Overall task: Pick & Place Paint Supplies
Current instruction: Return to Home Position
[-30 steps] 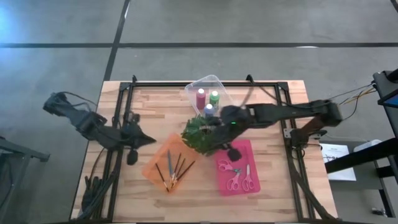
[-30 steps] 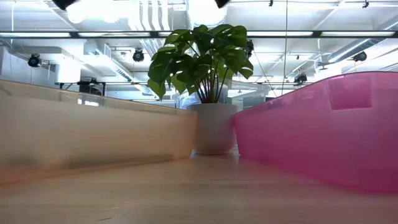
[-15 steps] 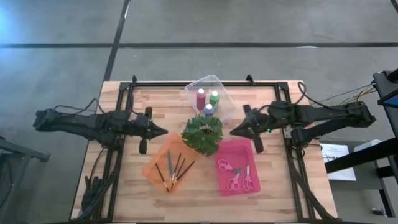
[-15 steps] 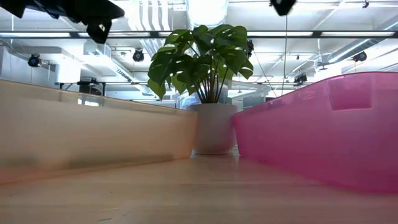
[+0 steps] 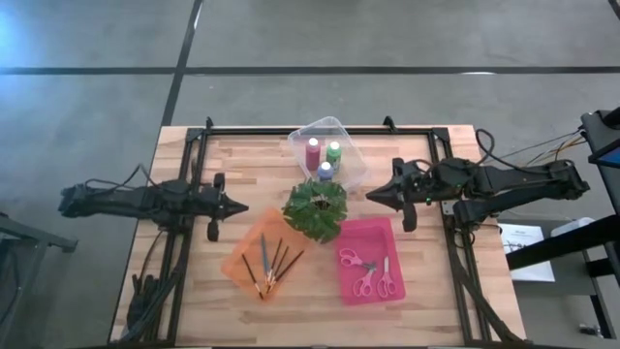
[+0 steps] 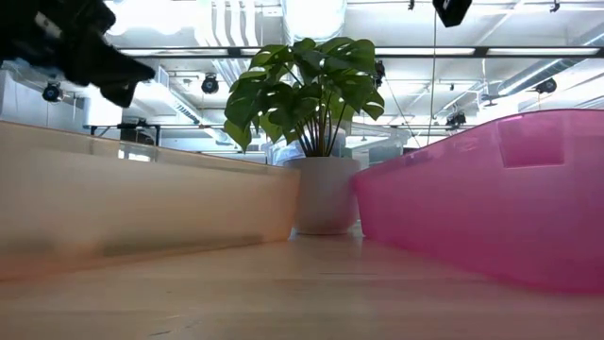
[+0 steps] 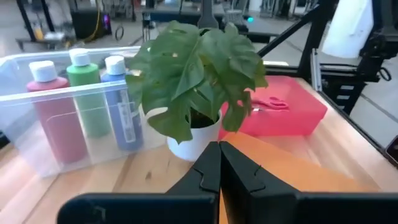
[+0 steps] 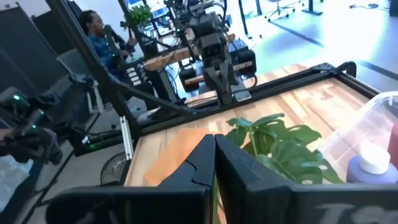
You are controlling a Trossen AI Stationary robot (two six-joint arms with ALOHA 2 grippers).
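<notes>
Now both jaws closed, empty, flanking plant [image 5: 314,208].

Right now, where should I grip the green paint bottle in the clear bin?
Grip the green paint bottle by its white cap, coming straight down. It stands upright in the clear bin, close against the maroon bottle and the blue bottle, so its sides look crowded and only the top is free.

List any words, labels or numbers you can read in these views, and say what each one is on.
No text can be read in any view.
Blue-purple paint bottle: pale label with dark marks, too blurred to read.
White sheet beside the table: print too small to read.
</notes>
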